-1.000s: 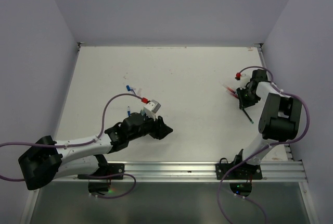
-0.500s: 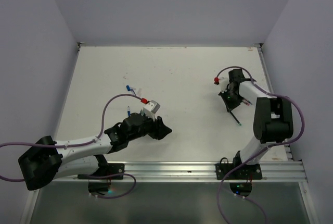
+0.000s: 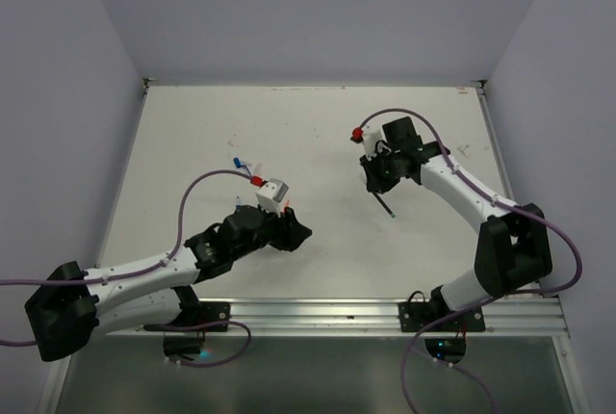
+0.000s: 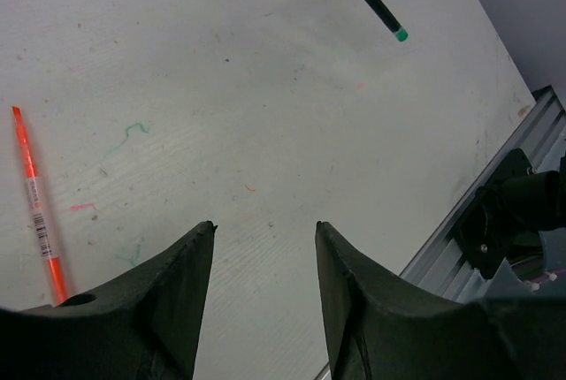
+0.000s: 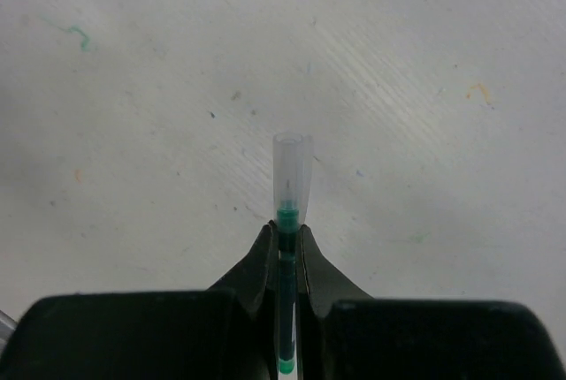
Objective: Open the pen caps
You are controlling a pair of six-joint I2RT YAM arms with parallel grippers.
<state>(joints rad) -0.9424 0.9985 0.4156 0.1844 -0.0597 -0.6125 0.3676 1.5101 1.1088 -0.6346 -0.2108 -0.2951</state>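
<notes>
The right gripper [image 5: 286, 230] is clamped on a thin dark pen with green trim [image 5: 286, 217]. Only its wrist view shows the clear plastic cap [image 5: 292, 163] on the end that juts past the fingertips. The left gripper [image 4: 263, 228] has its fingers apart, with nothing between them. Its wrist view shows an orange pen with a barcode label [image 4: 37, 212] lying on the white bench [image 4: 265, 115]. From above, a tiny blue cap [image 3: 236, 161] lies beyond the left arm, too small to show detail.
</notes>
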